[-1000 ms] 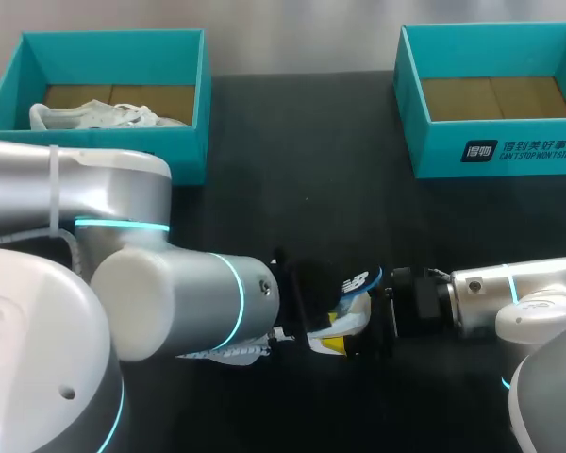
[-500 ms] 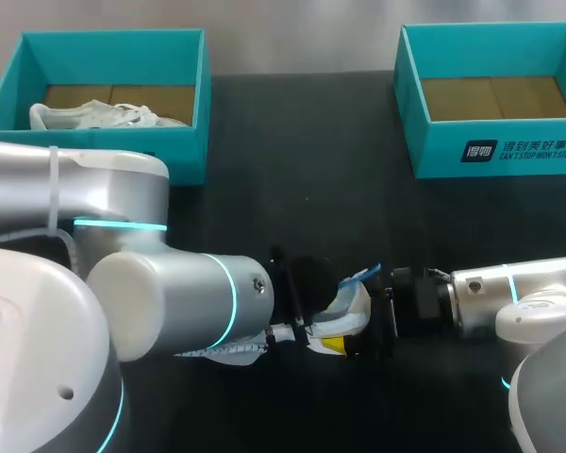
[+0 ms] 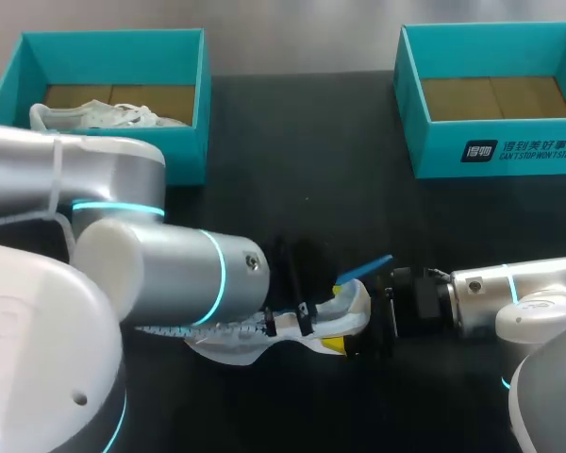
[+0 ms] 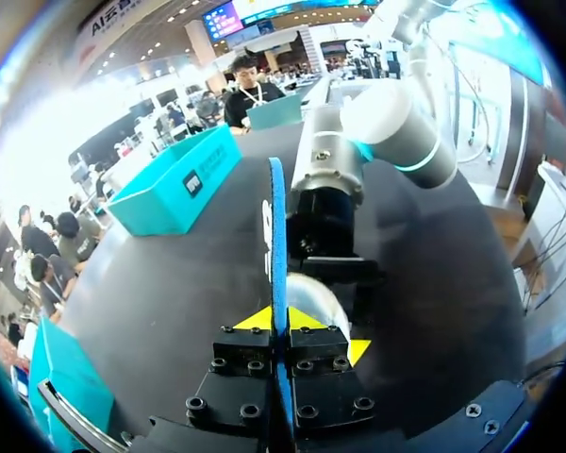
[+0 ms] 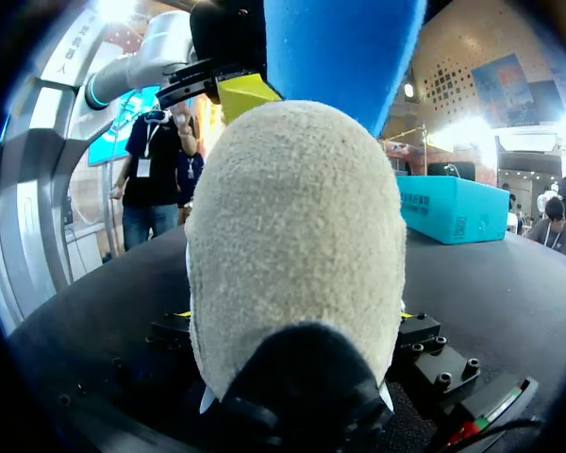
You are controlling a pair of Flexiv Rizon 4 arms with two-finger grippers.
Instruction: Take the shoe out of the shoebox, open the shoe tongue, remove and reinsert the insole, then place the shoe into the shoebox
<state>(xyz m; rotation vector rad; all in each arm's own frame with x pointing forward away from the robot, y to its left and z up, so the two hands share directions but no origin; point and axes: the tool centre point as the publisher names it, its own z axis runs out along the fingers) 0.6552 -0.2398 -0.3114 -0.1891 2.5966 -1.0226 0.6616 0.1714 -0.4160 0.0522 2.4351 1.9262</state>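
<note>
The shoe [image 3: 307,326] is out on the counter. My right end effector [image 5: 292,316] clamps its heel, and my left end effector [image 4: 281,326] pinches the blue insole [image 4: 276,236], which is partly out. Reinserting and boxing remain, I judge.

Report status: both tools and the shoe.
Left tool shut on insole, partly out. Right tool shut on shoe heel. Right shoebox stands well apart.

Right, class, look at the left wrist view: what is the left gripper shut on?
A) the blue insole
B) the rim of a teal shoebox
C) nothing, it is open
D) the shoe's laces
A: the left gripper has its two yellow tips pressed against the thin blue insole from both sides, just above the white shoe.
</note>
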